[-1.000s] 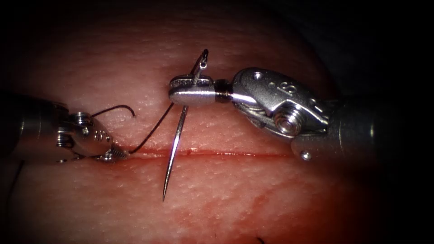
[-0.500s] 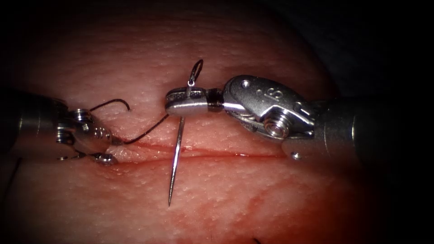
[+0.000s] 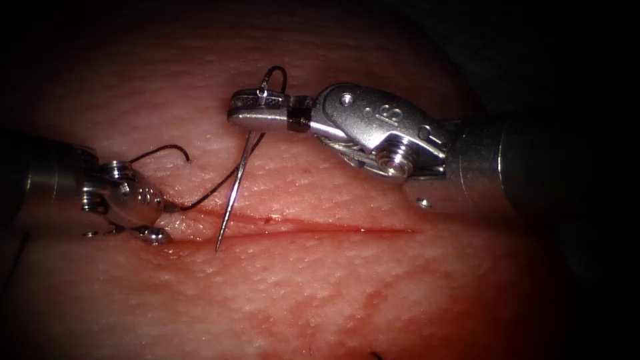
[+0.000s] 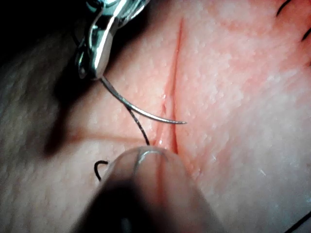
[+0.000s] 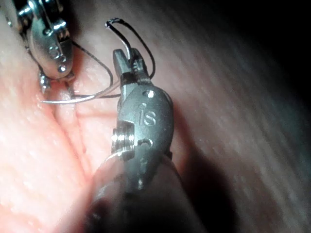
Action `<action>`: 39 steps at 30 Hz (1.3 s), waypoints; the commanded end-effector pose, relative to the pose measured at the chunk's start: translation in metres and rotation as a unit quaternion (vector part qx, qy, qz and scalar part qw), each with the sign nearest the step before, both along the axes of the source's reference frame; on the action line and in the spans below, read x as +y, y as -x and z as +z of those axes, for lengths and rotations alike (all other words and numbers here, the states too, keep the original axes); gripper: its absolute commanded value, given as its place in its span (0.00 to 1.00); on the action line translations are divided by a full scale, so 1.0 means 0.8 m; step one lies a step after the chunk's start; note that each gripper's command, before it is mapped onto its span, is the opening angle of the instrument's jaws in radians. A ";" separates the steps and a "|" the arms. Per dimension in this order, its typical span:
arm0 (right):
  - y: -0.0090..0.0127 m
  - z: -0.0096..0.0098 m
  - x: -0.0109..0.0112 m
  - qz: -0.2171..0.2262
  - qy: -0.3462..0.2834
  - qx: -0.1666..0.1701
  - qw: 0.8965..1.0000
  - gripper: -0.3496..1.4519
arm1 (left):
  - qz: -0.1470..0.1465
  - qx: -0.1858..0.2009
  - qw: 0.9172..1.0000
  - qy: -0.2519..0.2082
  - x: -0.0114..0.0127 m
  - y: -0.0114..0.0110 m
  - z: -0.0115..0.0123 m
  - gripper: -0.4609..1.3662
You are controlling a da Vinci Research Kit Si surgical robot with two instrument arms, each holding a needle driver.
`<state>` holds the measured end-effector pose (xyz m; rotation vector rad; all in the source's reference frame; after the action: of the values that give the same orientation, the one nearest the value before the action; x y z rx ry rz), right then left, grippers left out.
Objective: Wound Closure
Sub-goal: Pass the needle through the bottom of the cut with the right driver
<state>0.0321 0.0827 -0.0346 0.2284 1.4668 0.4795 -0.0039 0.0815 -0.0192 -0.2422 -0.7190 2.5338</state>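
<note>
Endoscope view: my right tool (image 3: pixel 257 110) has its 2 jaws clamped on the needle (image 3: pixel 235 190) close to its swaged tail end, so only a short stub and the thread's loop stand above the jaws. From that grip the needle hangs down and slightly leftward, free of the tissue (image 3: pixel 347 293), its point in the air just over the cut (image 3: pixel 320 229) near the cut's left end. The thread (image 3: pixel 213 190) curls up from the needle's tail, arcs over my right jaws, then runs down and left behind the needle shaft to my left tool (image 3: pixel 160 220). My left tool sits at the left end of the cut with its tip low against the tissue; the thread reaches its tip, yet I cannot tell how its jaws stand or if they grip the strand. 1 short cut end of thread (image 3: pixel 163 152) curves up from the tissue just above my left tool.

Left wrist view shows the needle (image 4: pixel 141 112) bowing out from my right tool (image 4: pixel 97 58), its point lying across the cut (image 4: pixel 175 63) without entering it.

Right wrist view has my right tool (image 5: pixel 127 63) pinching the needle (image 5: pixel 82 99) near its tail, the thread (image 5: pixel 141 48) looping past the jaws, and my left tool (image 5: pixel 48 53) beside the needle's point
</note>
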 end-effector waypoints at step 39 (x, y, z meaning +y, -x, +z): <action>-0.0054 0.0028 -0.0052 -0.054 0.218 -0.030 0.974 0.00 | -0.005 -0.001 1.000 0.015 -0.0003 -0.0001 0.0000 0.78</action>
<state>0.0365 0.0782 -0.0322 -0.0522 1.4508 0.0587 -0.0039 0.0813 -0.0191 -0.2590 -0.6857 2.5358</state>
